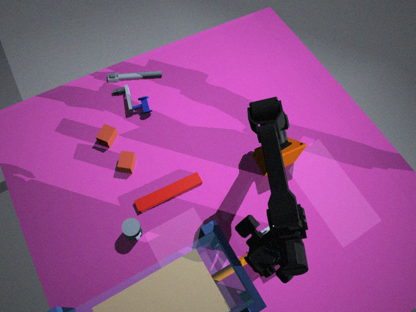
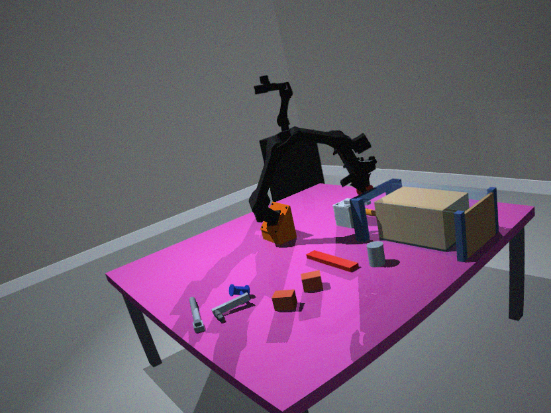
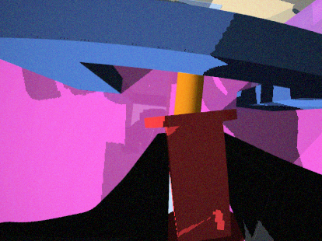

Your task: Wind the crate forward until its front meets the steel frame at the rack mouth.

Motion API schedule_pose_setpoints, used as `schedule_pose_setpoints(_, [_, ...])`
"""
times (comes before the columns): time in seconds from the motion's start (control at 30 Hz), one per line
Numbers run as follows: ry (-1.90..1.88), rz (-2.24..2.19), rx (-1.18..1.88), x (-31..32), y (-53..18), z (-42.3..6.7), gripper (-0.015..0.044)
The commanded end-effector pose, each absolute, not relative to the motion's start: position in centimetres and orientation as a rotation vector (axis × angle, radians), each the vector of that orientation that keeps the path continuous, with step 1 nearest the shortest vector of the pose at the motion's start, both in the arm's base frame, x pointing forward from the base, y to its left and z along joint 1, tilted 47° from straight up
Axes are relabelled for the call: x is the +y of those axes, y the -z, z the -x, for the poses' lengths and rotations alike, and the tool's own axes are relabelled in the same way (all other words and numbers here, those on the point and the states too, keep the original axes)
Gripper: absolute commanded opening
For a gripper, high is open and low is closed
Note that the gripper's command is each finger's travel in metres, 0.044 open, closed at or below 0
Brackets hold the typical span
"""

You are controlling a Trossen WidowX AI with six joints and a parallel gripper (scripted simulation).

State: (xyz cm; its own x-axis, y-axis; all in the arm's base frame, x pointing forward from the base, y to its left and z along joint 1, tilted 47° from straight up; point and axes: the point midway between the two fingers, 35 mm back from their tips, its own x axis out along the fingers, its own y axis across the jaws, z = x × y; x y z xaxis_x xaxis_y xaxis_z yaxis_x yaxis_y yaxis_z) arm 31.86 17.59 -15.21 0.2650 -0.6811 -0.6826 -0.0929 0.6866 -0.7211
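My gripper [image 1: 264, 256] [image 2: 363, 183] [image 3: 187, 138] is shut on the red spool-shaped knob [image 3: 199, 183] of the winch handle, right at the mouth of the cubby. The grey winch [image 2: 344, 213] stands just in front of the blue steel frame [image 1: 222, 246] [image 2: 360, 220] [image 3: 121, 33]; in the top view my arm hides it. An orange rod [image 1: 225, 272] [image 3: 189, 93] runs from under the knob through the frame to the tan crate [image 1: 166, 284] [image 2: 418, 216] [image 3: 243, 1]. The crate sits flat under the clear panels, its front a little behind the frame.
A second crank with a blue knob [image 1: 139, 105] [image 2: 234, 298] and a grey bar tool [image 1: 135, 76] [image 2: 196, 314] lie at the far corner. Two orange blocks [image 1: 106, 135] [image 1: 126, 161], a red bar [image 1: 168, 191] [image 2: 332, 260], a grey cylinder [image 1: 131, 227] [image 2: 375, 253] and an orange wedge [image 1: 294, 152] [image 2: 280, 224] also stand on the bench.
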Motion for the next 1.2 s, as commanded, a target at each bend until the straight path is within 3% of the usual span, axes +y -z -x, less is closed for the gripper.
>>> schedule_pose_setpoints(0.0, [0.428, 0.715, 1.273, 18.9, 16.5, -31.6, 0.0000])
schedule_pose_setpoints(1.17, [0.426, 0.712, 1.274, 21.9, 19.0, -29.9, 0.0000])
